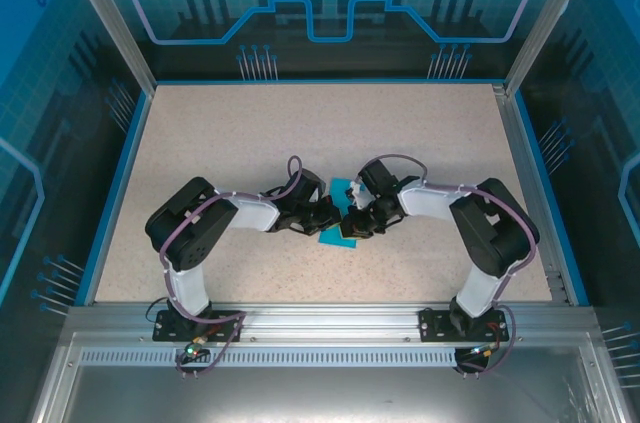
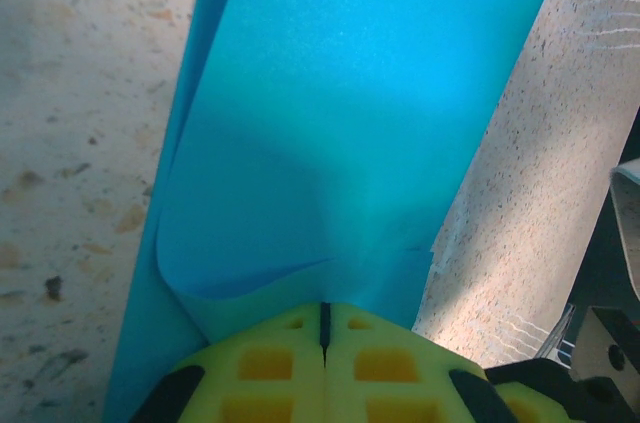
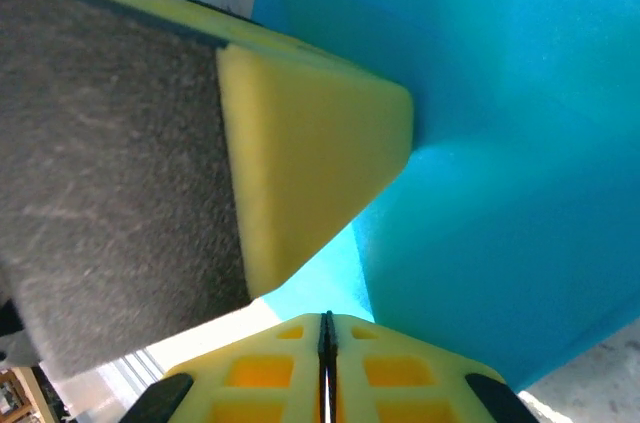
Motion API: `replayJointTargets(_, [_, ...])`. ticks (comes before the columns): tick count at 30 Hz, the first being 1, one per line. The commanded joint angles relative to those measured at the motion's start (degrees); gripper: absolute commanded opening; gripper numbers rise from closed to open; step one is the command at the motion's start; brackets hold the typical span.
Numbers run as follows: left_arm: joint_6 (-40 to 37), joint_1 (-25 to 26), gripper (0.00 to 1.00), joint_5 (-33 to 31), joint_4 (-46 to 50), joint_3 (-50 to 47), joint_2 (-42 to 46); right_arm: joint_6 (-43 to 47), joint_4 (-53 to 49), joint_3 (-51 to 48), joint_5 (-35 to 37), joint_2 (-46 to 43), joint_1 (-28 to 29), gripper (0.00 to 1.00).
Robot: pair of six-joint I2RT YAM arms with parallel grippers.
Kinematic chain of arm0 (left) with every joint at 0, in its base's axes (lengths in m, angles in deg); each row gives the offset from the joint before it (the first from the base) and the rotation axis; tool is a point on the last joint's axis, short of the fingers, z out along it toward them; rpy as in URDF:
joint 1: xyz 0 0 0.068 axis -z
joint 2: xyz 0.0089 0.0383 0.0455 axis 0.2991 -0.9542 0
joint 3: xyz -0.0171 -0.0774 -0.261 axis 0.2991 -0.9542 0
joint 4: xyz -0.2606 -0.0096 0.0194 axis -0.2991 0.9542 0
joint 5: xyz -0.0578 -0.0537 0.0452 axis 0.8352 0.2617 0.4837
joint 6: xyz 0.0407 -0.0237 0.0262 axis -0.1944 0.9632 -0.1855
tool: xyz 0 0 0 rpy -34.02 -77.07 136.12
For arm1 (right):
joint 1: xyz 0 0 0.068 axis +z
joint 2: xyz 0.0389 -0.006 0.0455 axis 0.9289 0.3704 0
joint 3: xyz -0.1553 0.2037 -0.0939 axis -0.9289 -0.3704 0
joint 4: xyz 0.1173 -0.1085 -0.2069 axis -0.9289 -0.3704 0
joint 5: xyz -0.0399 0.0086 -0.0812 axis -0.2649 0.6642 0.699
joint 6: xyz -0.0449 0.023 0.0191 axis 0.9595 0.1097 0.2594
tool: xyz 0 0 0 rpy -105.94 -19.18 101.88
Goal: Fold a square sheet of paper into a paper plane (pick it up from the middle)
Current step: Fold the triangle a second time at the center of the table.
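Note:
The square sheet of paper (image 1: pixel 336 239), bright cyan-blue and folded over, lies between my two grippers at the middle of the table (image 1: pixel 250 133). In the left wrist view the paper (image 2: pixel 350 123) runs away from my left gripper (image 2: pixel 323 311), whose yellow jaws are pressed together on its near edge, where the sheet curls. My right gripper (image 3: pixel 326 321) is slightly open, with a light strip of the paper (image 3: pixel 520 163) reaching its tips. A left fingertip (image 3: pixel 310 143) shows close above it. From above, the left gripper (image 1: pixel 328 215) and right gripper (image 1: pixel 352 221) almost touch.
A raised blue rim (image 1: pixel 118 183) borders the speckled table on three sides. Metal frame posts (image 1: pixel 105 18) rise at the back corners. An aluminium rail (image 1: pixel 320 318) with both arm bases runs along the near edge. Open table lies behind and to both sides of the grippers.

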Motion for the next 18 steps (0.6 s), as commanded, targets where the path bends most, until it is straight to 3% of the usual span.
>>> replayJointTargets(1, [-1.55,1.02,0.0,-1.85,5.35,-0.54,-2.13,1.48,-2.33,0.88,1.32,1.31,-0.01,0.12])
replayJointTargets(14, [-1.04,1.01,0.0,-2.92,5.51,-1.34,-2.37,2.41,-3.4,-5.61,4.19,0.51,-0.66,0.17])
replayJointTargets(18, [-0.86,1.01,0.0,-3.05,5.22,-1.35,-2.55,2.72,-3.14,-5.97,1.68,-1.89,-1.08,0.18])
